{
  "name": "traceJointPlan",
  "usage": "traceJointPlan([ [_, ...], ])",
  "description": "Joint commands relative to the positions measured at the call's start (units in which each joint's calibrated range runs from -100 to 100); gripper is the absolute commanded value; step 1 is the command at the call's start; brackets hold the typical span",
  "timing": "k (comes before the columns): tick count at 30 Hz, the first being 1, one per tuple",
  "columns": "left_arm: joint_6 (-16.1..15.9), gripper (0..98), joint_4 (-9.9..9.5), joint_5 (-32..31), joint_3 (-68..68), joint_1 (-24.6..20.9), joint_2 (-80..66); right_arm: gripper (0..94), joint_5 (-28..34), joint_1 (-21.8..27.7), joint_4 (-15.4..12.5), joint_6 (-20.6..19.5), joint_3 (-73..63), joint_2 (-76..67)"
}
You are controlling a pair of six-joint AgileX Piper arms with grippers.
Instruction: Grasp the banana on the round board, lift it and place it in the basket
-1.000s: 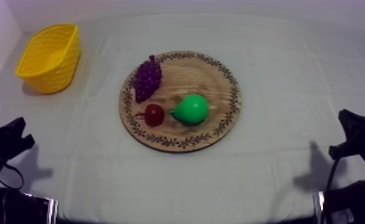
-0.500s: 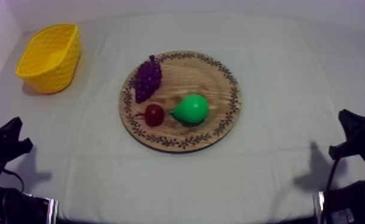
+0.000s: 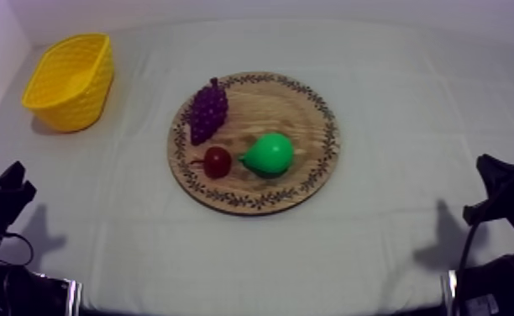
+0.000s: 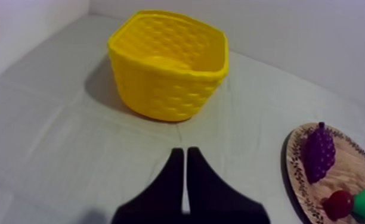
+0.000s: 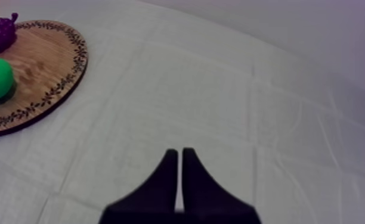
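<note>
1. The board (image 3: 306, 126) carries a dark leaf pattern round its rim.
2. Count: one board, one basket (image 3: 80, 105), three toy fruits, two grippers.
3. The fruits are one bunch of grapes (image 3: 207, 111), one small red fruit (image 3: 217, 161) and one pear (image 3: 270, 154). All three lie on the board.
4. The grapes lie on the board's far left part. The red fruit is near and left, and the pear is just right of it.
5. The board sits mid-table on the cloth (image 3: 411, 109). The basket stands at the far left, well apart from the board.
6. Where the banana lies cannot be told, since the basket's walls hide its floor.
7. The left gripper (image 4: 182, 150) is clenched on nothing, its fingers together as a narrow wedge. It hangs above bare cloth on the near side of the basket.
8. The right gripper (image 5: 177, 151) is likewise clenched on nothing, above bare cloth to the right of the board.
9. Both arms sit low at the near edge, one at each side.
10. In the left wrist view the board and pear are cut off at the picture's edge. In the right wrist view the grapes and board are cut off.
</note>
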Motion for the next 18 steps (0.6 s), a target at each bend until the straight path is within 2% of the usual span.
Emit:
traceJointPlan([
  [1,0.2,0.1,-0.05,0.0,0.0,0.0,0.0,0.6,0.0,0.0,0.0,0.0,0.0,0.0],
  [18,0.4,0.1,-0.07,-0.1,0.0,0.0,0.0,0.6,0.0,0.0,0.0,0.0,0.0,0.0],
])
